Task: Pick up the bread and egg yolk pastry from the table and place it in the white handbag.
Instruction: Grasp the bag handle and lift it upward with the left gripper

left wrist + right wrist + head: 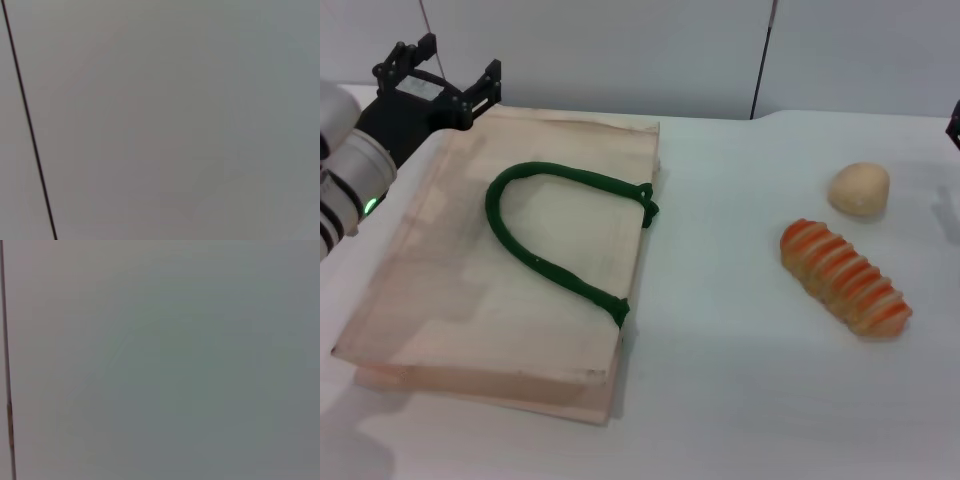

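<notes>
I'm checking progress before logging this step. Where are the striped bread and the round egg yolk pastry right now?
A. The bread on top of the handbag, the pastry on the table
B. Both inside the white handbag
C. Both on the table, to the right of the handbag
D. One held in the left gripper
C. The bread and egg yolk pastry lie on the table, apart from the flat white handbag; the left gripper holds nothing.

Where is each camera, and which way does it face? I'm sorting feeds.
Head: high, looking down at table with handbag, bread, pastry; left gripper at the bag's far corner, a sliver of the right arm at the edge.
Left wrist: blank wall, dark seam; no body.
Right wrist: same.
Shared: both wrists see only wall.
</notes>
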Robot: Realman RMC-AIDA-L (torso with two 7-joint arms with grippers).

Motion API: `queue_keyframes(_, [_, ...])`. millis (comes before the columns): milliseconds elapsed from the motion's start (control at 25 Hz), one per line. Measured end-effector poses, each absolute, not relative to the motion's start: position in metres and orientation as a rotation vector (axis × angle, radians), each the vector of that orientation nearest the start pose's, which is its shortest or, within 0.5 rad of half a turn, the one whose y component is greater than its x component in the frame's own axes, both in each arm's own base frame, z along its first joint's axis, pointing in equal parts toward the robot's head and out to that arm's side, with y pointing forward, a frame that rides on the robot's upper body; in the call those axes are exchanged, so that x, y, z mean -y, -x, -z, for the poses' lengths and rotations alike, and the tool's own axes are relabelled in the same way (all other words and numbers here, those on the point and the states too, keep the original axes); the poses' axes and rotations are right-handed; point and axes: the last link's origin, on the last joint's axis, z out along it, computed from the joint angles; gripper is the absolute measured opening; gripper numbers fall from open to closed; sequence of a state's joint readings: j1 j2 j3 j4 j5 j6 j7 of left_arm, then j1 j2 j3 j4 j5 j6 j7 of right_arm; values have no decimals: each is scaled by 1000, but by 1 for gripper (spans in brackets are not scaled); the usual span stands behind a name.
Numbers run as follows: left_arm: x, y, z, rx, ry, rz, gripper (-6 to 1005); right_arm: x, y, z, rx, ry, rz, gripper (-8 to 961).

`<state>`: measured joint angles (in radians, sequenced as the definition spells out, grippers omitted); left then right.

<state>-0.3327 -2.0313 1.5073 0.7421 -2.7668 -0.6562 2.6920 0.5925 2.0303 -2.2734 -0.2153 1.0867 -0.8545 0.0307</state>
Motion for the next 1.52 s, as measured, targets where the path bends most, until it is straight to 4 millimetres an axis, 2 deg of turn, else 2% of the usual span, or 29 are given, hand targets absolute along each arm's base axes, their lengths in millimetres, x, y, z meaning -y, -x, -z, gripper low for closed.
queue_keyframes(80, [-392,270,-32,391,1816,563,864,-395,-320,1,-667,1536,-550,835])
queue_keyframes(400, [-392,245,-30,477,1818,479,857,-396,-320,0,-668,1534,-550,835])
queue_keyframes(800, [-386,204,-25,536,1902,423,857,-396,-320,1,-670,1540,-545,835])
queue_keyframes(1200, [-388,219,-24,654,1852,203,857,-399,-319,2,-675,1551,-535,835])
queue_keyframes(1360, [-380,215,-19,671,1853,131,857,-399,-319,2,-675,1552,-533,835])
queue_keyframes(1520, [-375,204,-8,671,1885,144,857,-399,-319,2,-673,1553,-533,835])
